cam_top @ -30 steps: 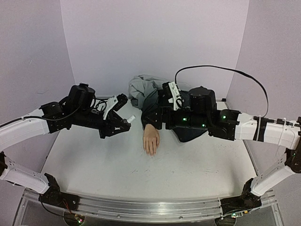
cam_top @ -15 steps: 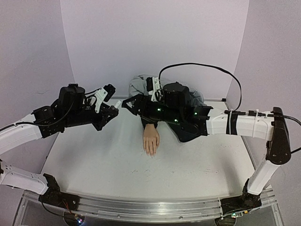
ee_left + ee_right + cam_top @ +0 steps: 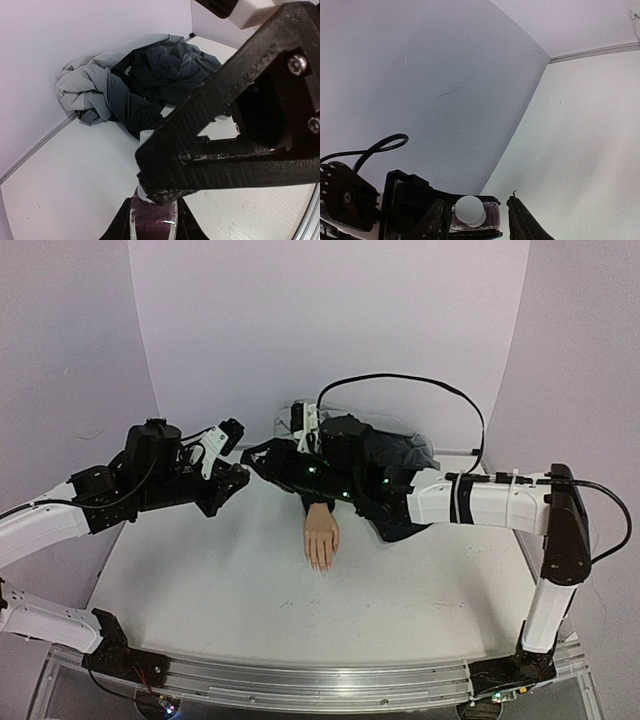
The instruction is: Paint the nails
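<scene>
Glass bottle [image 3: 152, 226] of dark polish, round white cap [image 3: 469, 208], clamped in left tool [image 3: 153, 212]; right tool [image 3: 476, 216] apart around cap.

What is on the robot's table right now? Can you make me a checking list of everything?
Surface: white table, faint scuffs.
Job's things: hand lies flat, fingers toward the arms; nails too small to tell if painted; bottle of dark polish is held off the table.
Clutter: grey and dark cloth bunched at the back wall.
Grippers: left gripper shut on the bottle; right gripper open, a finger on each side of the white cap.
Cables: black cable loops in the air at the back.
Surroundings: plain lilac walls; nothing else seen.
</scene>
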Controlling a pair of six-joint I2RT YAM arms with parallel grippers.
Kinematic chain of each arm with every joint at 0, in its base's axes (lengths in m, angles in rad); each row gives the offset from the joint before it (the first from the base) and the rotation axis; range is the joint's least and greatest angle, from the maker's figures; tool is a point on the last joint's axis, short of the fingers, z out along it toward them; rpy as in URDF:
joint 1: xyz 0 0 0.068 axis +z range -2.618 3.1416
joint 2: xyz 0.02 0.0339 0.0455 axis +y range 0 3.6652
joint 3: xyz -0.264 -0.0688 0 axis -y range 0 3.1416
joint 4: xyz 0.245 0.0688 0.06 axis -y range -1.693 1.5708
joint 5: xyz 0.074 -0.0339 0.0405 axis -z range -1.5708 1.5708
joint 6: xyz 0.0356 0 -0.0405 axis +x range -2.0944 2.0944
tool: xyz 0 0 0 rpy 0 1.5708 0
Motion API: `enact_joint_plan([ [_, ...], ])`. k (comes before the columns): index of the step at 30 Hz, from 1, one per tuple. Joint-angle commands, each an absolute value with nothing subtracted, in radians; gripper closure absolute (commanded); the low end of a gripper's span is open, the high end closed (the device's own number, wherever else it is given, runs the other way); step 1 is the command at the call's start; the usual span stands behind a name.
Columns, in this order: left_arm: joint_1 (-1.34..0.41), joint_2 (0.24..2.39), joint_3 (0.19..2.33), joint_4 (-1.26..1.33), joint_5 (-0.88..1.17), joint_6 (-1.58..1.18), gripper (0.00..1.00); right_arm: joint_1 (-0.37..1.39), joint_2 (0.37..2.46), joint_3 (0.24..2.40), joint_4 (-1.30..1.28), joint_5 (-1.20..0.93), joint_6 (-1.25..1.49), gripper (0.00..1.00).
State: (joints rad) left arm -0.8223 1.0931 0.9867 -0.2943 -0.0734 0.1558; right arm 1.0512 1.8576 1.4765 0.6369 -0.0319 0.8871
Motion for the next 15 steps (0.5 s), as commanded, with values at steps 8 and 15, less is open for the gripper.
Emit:
enact_joint_plan([
  [8, -0.827, 1.084, 0.997, -0.233, -0.053, 0.131, 1.0, 1.063, 1.886, 1.533, 0.74, -0.005, 0.913, 0.74],
  [15, -0.827, 1.091, 0.999, -0.233, -0.04, 0.126, 1.0, 1.062, 1.894, 1.533, 0.752, -0.006, 0.919, 0.81],
])
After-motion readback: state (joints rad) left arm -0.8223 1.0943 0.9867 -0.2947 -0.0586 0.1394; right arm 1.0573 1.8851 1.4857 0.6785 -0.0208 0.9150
